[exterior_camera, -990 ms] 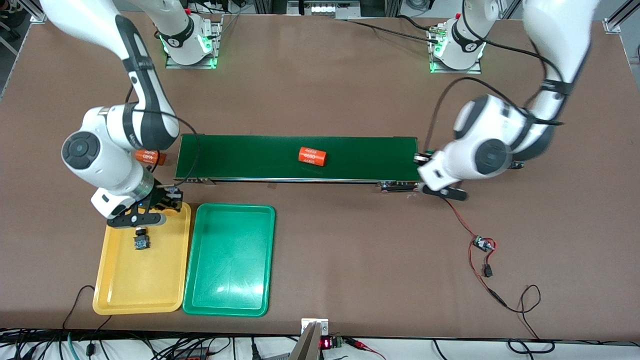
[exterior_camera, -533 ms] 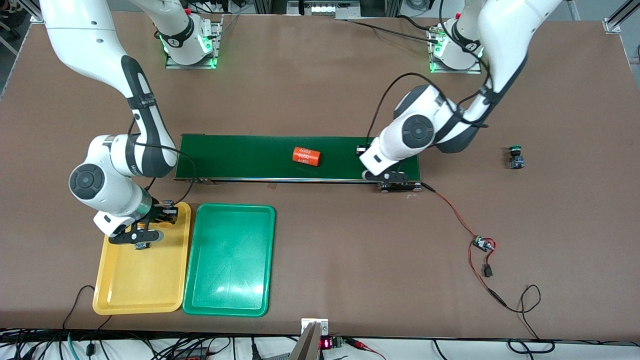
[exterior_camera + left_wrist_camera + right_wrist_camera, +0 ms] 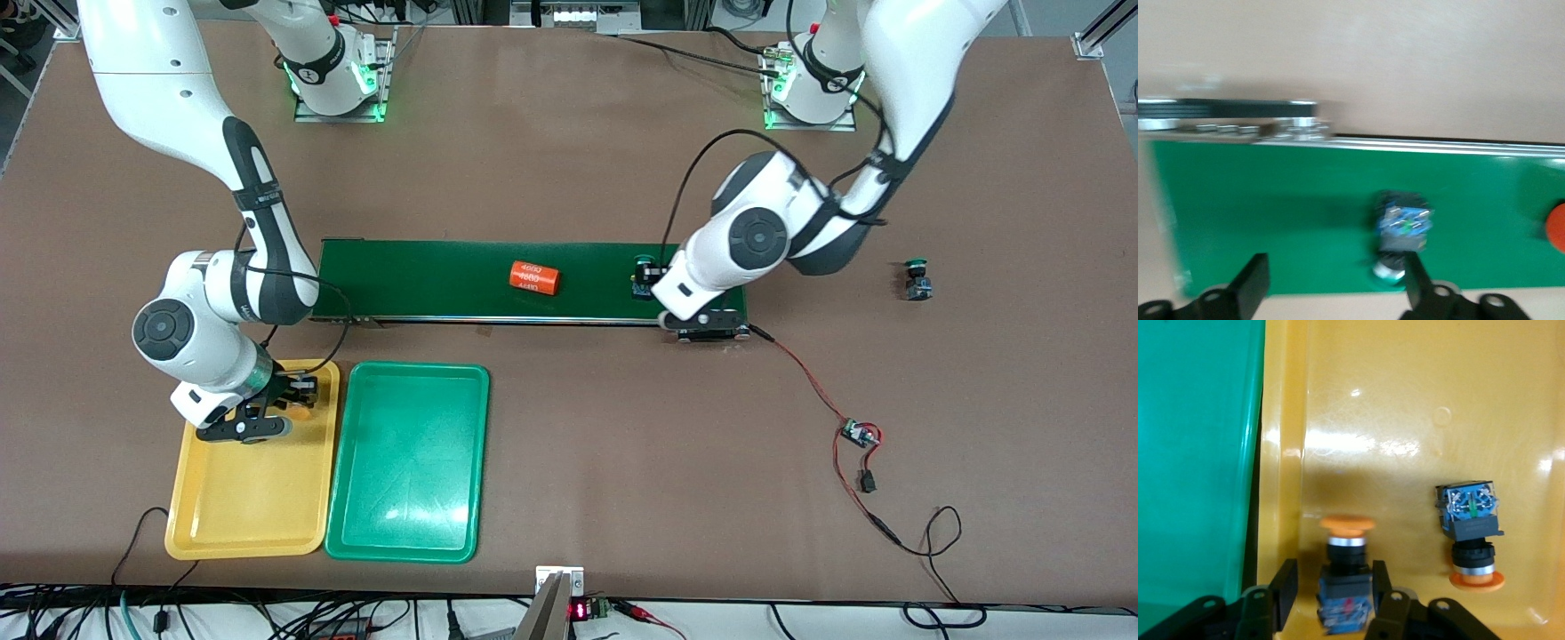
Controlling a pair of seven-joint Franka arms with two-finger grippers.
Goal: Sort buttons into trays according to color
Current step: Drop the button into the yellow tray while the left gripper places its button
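Two yellow-orange buttons lie in the yellow tray point(image 3: 249, 507) point(image 3: 1405, 420). One button point(image 3: 1345, 567) lies between the fingers of my right gripper point(image 3: 1335, 587) point(image 3: 252, 425), which is low in the tray and open, with a gap on one side. The other button point(image 3: 1471, 527) lies beside it. A green button point(image 3: 642, 271) point(image 3: 1405, 227) sits on the conveyor belt point(image 3: 427, 276) at the left arm's end, close by one finger of my open left gripper point(image 3: 1336, 283). A second green button point(image 3: 916, 280) stands on the table. The green tray point(image 3: 409, 462) holds nothing.
An orange cylinder point(image 3: 533, 276) point(image 3: 1557, 227) lies mid-belt. A red-and-black cable with a small board point(image 3: 858, 434) runs from the belt's end over the table toward the front camera. The two trays sit side by side, nearer the front camera than the belt.
My left arm swung in over the belt's end, set a green button on it and opened. My right gripper sank into the yellow tray and opened. The cylinder drifted toward the right arm's end.
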